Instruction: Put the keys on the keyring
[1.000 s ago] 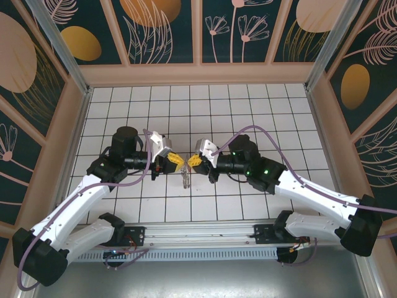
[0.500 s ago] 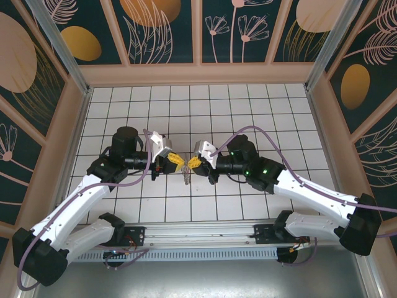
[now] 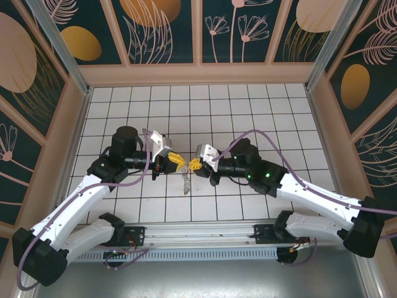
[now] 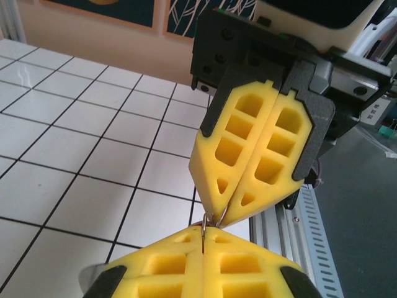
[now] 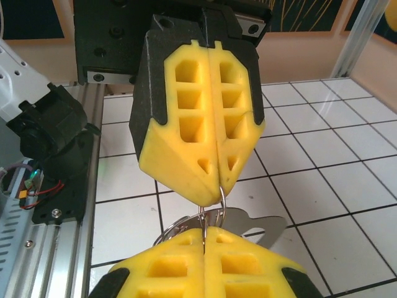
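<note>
**Two claws sharing a pinch on the keyring.** The left claw (image 3: pixel 180 159) and the right claw (image 3: pixel 193 164) meet tip to tip in the air, above the middle of the tiled worktop (image 3: pixel 248 112) and somewhat toward its near edge. Both are fully closed, with their yellow pads pressed together. The keyring (image 3: pixel 186 184) hangs from the point where they meet, clear of the tiles.

*Left wrist view.* The tips of the left claw (image 4: pixel 203 248) and the right claw (image 4: pixel 224 214) each nip a thin wire ring (image 4: pixel 206 225), one from either side.

*Right wrist view.* The wire ring (image 5: pixel 221 197) rises out of the right claw (image 5: pixel 205 242) into the seam of the left claw (image 5: pixel 214 189). More silver loops and a flat silver piece (image 5: pixel 263 226) sit just below the tips.

*Orientation.* In the top view the dangling metal runs lengthwise from the pinch toward the near edge, which probably means it hangs downward. In the right wrist view the flat piece juts sideways.

*Handling (judged).* The metal looks light, stiff and smooth. The wire is thin enough to slip or twist between the soft pads, and the loose parts are free to swing. The best place to grip is the wire itself, close to the tips, with its plane lying along the pad seam.
</note>
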`<move>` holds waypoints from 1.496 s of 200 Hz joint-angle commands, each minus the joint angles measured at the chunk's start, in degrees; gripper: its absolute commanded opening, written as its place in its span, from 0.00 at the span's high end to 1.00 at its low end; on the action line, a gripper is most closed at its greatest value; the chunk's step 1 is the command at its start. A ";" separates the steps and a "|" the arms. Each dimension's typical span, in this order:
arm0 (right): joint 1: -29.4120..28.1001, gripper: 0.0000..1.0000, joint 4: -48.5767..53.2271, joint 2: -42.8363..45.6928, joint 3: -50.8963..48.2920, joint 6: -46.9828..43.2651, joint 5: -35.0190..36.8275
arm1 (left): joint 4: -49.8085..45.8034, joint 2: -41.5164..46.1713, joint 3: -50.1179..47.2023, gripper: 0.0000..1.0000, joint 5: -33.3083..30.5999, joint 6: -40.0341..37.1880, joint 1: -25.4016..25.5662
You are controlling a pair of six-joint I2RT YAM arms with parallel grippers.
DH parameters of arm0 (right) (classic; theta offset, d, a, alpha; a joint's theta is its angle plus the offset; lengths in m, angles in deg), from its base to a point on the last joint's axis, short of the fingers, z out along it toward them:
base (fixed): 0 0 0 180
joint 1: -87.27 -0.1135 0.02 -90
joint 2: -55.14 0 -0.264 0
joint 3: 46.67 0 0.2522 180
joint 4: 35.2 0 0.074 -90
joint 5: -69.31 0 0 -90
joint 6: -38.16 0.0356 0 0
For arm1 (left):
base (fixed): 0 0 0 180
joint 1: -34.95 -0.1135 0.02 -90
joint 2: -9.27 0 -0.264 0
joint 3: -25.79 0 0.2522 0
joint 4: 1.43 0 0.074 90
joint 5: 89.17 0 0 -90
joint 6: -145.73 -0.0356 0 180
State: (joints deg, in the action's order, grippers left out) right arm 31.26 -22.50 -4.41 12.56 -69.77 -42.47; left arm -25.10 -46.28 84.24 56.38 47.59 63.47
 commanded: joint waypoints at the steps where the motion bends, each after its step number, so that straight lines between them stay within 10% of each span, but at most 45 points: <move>1: -1.04 1.00 -1.99 1.32 -1.22 -1.82 0.89 | 6.68 1.13 -0.33 1.00 1.04 2.70 -0.07; 254: -3.31 1.00 -4.58 6.03 -5.04 -3.09 4.86 | 11.44 2.51 -2.05 1.00 1.40 6.16 -0.09; 299: -3.31 0.80 -5.27 6.11 -5.48 -2.56 4.64 | 11.41 2.60 -1.97 1.00 1.46 6.02 -0.08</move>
State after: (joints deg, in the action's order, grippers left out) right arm 28.62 -27.18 0.37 8.04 -72.65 -37.05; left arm -16.71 -44.88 82.16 57.82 53.47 63.64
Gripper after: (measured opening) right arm 0.175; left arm 0.063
